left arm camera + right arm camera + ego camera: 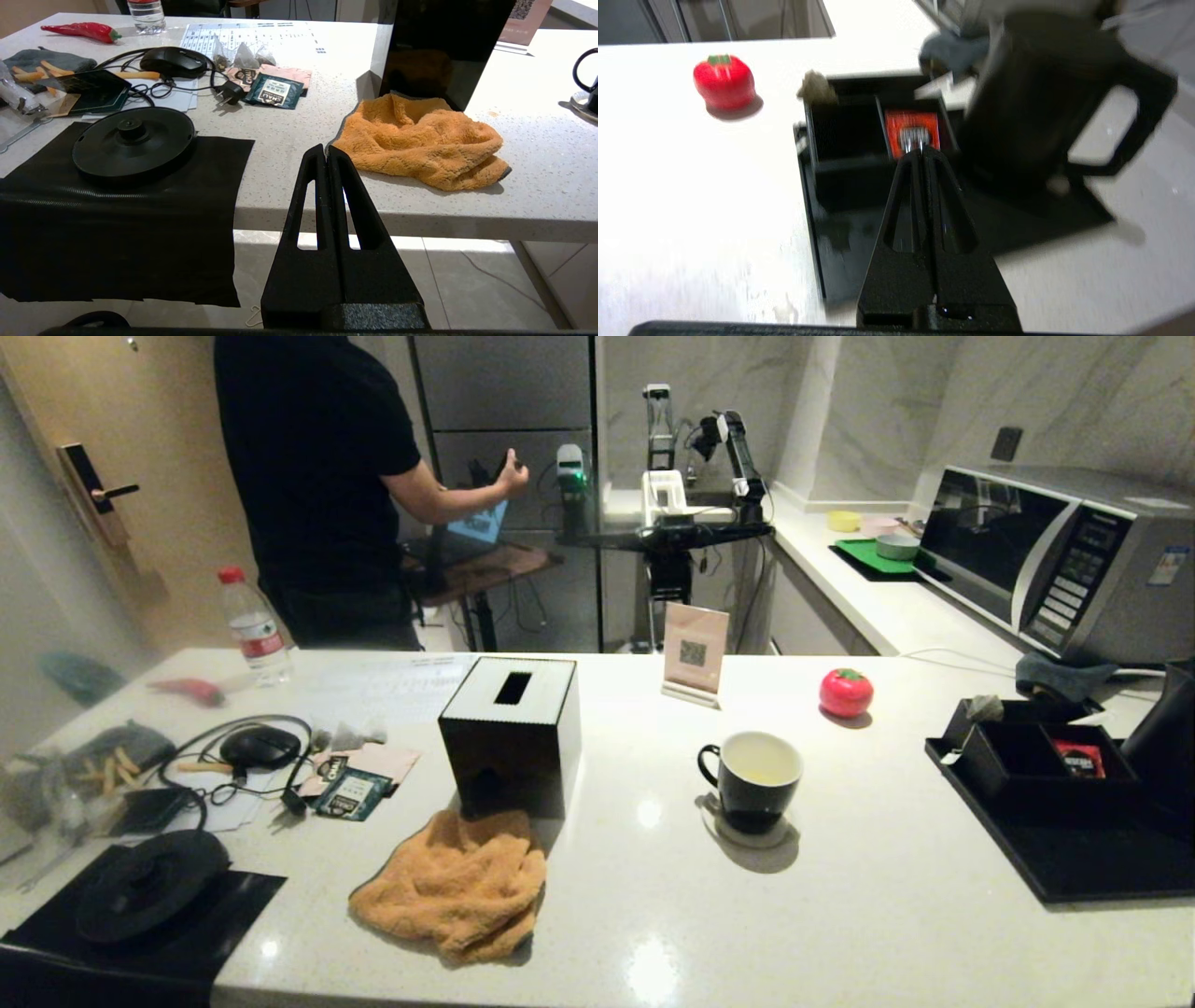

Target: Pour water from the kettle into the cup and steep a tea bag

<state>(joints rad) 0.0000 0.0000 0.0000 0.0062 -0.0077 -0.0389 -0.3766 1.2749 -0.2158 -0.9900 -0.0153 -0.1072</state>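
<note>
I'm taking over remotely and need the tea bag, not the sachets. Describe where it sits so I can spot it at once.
Find the black tray at the right end of the white counter, beside the kettle. A black compartment box stands on it, and the tea bag is draped over its far left rim. It is a pale, soft pouch, unlike the red printed sachet inside the box.
</note>
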